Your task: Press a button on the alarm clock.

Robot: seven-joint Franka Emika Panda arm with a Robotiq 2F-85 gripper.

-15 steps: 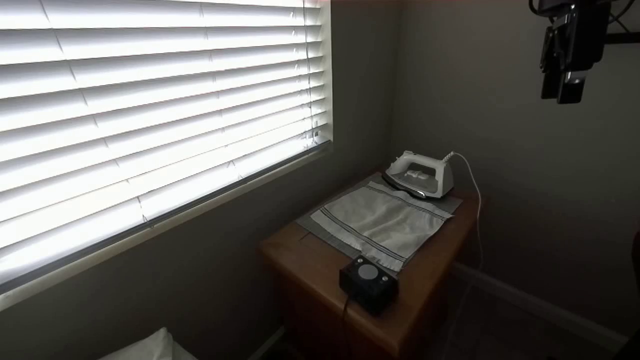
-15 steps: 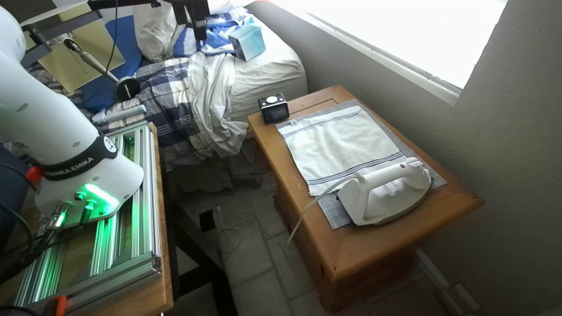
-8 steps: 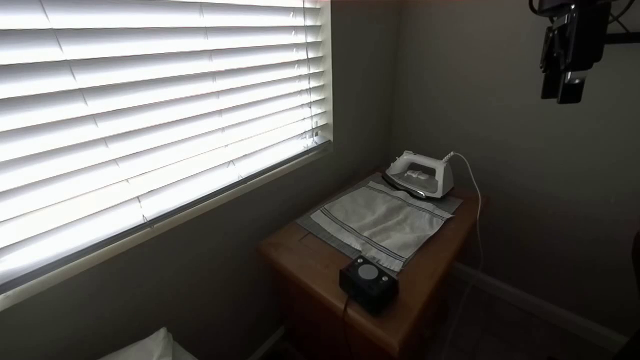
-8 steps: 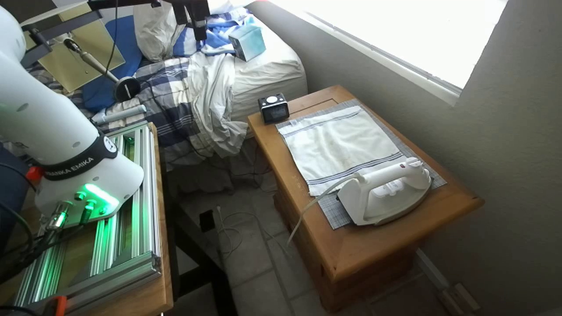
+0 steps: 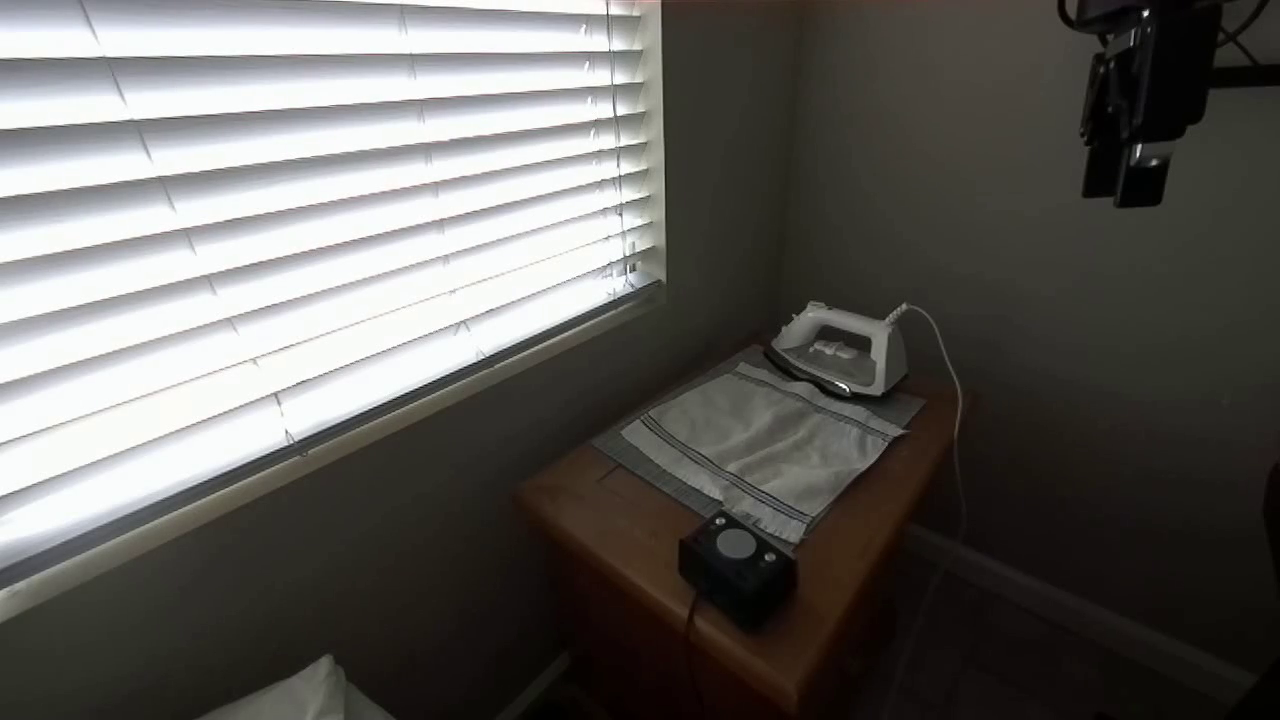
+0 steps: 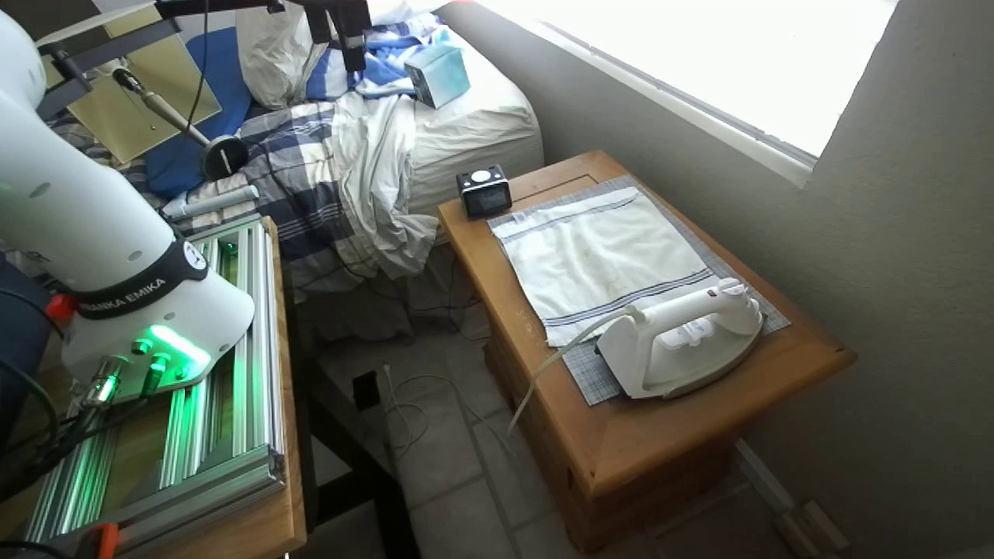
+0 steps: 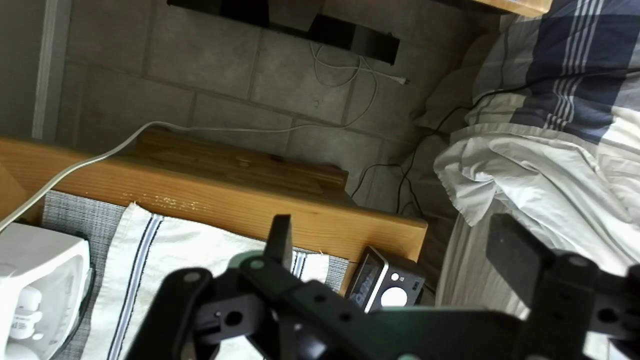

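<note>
Hanging well above the level of the wooden nightstand (image 6: 668, 427), the gripper (image 7: 392, 240) has its two black fingers (image 7: 515, 255) spread wide apart, as the wrist view shows; the alarm clock (image 6: 485, 194) sits upright on the nightstand at the end by the bed (image 6: 481, 132), near the corner on the side of the robot arm (image 6: 101, 225), well apart from the fingers; in the wrist view it shows in the gap between them; its dark top carries a large pale round button (image 7: 394, 296) with smaller ones on either side; a dark cord (image 5: 690, 620) runs from the clock over the nightstand's edge; just beside it a white striped cloth (image 6: 598, 256) lies on a grey mat (image 6: 590, 376), though whether cloth and clock touch cannot be told; at the opposite end a white iron (image 6: 691, 353) rests on its soleplate, partly over the mat; its pale cord (image 7: 30, 201) drops past the edge to the tiled floor (image 7: 200, 55), where the plug (image 7: 401, 80) lies loose. In an exterior view the robot arm stands on metal rails (image 6: 256, 334), green light (image 6: 178, 343) glowing at its base; a teal box (image 6: 440, 75) rests on the bed; a bright window (image 6: 738, 62) shows in both exterior views.
</note>
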